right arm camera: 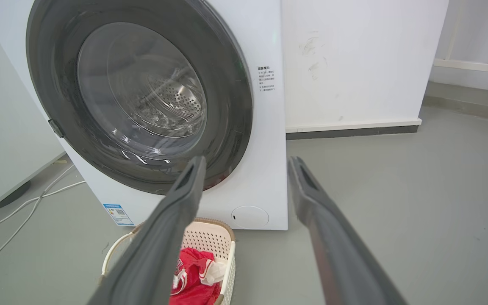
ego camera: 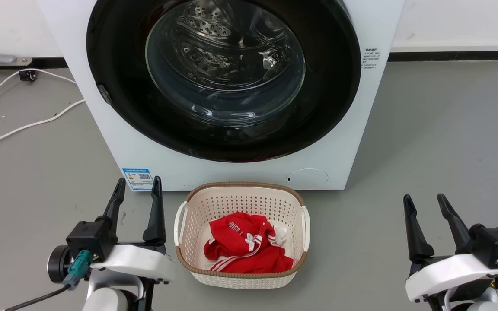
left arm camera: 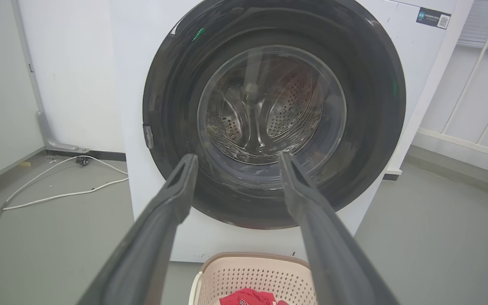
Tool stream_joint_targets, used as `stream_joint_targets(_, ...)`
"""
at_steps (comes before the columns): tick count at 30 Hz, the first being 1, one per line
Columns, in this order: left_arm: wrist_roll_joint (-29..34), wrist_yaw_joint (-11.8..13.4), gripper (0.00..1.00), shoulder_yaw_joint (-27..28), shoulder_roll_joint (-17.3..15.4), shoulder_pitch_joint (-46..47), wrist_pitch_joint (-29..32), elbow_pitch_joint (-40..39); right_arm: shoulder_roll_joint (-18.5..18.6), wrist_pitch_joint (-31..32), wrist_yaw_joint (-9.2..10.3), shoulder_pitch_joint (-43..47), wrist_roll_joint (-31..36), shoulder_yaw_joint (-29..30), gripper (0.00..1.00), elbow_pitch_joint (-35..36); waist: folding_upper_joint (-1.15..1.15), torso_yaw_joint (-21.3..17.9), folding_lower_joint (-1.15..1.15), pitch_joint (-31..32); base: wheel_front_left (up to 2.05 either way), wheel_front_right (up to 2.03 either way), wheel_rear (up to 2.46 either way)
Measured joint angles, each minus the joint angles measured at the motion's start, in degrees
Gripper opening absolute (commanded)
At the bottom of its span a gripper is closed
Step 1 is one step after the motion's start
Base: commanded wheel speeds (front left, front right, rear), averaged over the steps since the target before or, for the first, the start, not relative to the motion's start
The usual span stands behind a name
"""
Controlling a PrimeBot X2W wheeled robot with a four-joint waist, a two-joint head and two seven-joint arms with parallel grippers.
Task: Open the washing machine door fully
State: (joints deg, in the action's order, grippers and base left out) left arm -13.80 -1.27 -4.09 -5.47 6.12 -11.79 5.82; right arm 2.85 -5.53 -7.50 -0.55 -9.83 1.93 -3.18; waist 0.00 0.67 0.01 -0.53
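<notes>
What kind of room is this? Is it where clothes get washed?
Probably a laundry room or laundry corner. A big white washing machine with a round glossy black glass-centred door stands on the grey floor, and a cream plastic basket holding red clothes sits in front of it.

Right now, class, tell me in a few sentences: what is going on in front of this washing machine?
A two-armed robot faces a white washing machine. The washing machine door is shut flat against the front, and nothing touches it. The left gripper and right gripper both hang low over the floor, open and empty, short of the machine. Between them a basket holding a red garment sits just in front of the machine.
</notes>
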Motion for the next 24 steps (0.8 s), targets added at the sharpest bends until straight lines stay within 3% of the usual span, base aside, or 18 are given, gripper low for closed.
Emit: stream_joint_targets(24,9.1,0.4,1.00,-0.6,0.3,0.0,-2.6,0.8,0.0,-1.3,0.00,0.5,9.0,-0.1,1.00,1.0,0.00,0.4,0.00,-0.1,0.00,0.00,0.00)
